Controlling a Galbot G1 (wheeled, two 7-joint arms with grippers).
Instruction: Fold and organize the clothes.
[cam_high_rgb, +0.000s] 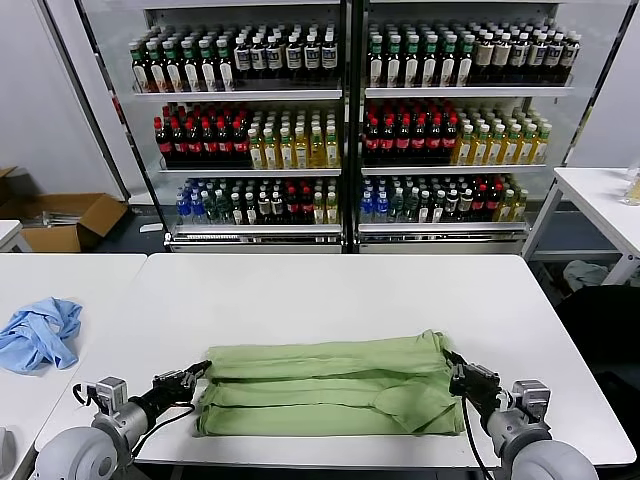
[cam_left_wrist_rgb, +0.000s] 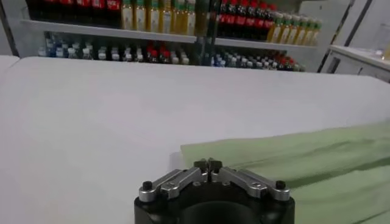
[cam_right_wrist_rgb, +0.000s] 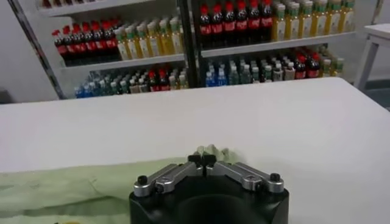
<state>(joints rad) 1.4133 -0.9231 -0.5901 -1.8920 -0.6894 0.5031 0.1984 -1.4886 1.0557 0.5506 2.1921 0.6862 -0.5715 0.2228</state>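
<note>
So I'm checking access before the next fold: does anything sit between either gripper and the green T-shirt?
Nothing visible does. The left gripper sits at one end of the green T-shirt and the right gripper at the other, both shut. The blue garment lies apart on the neighbouring table.

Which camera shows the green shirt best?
The head view: the whole folded shirt lies on the white table, with a hand at each end. The left wrist view catches only one end of it beyond the left hand. The right wrist view shows a strip beside the right hand.
</note>
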